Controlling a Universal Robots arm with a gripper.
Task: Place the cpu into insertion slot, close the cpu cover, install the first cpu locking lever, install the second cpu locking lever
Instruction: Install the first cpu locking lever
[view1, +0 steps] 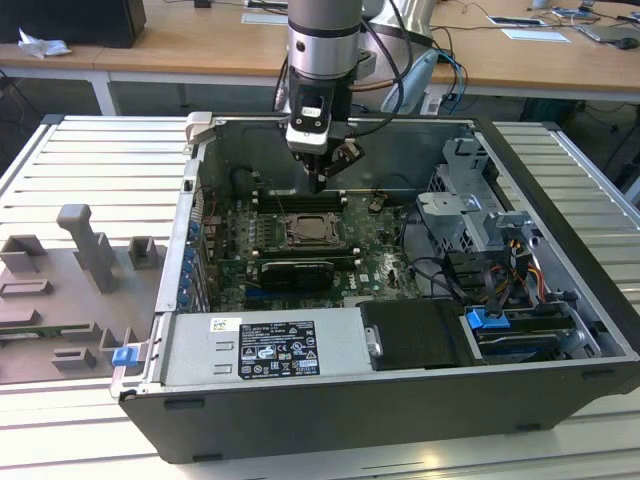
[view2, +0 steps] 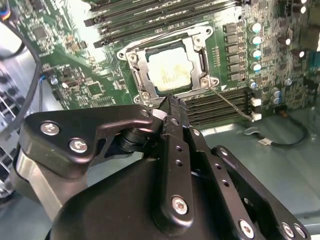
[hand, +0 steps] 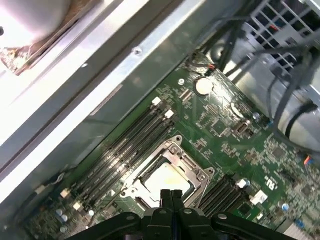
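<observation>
The hand (view1: 318, 185), fingers pressed together and empty, hangs at 12 o'clock of the insertion slot (view1: 317, 232) in the exterior view. The cpu (view2: 170, 71) lies inside it, framed by the lowered cpu cover (view2: 140, 75).

Wooden desks (view1: 200, 45), ribbed metal worktable (view1: 90, 160), scattered papers (view1: 535, 33)

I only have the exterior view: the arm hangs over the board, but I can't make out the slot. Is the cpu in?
Observer: Yes. In the second wrist view the cpu lies seated, pale top up.
Operator: Is the cover down?
Observer: The cover lies flat around it; the cpu shows through its cut-out.
Operator: And the gripper?
Observer: In the first wrist view the gripper is shut, holding nothing, tips near the cover's edge.
</observation>
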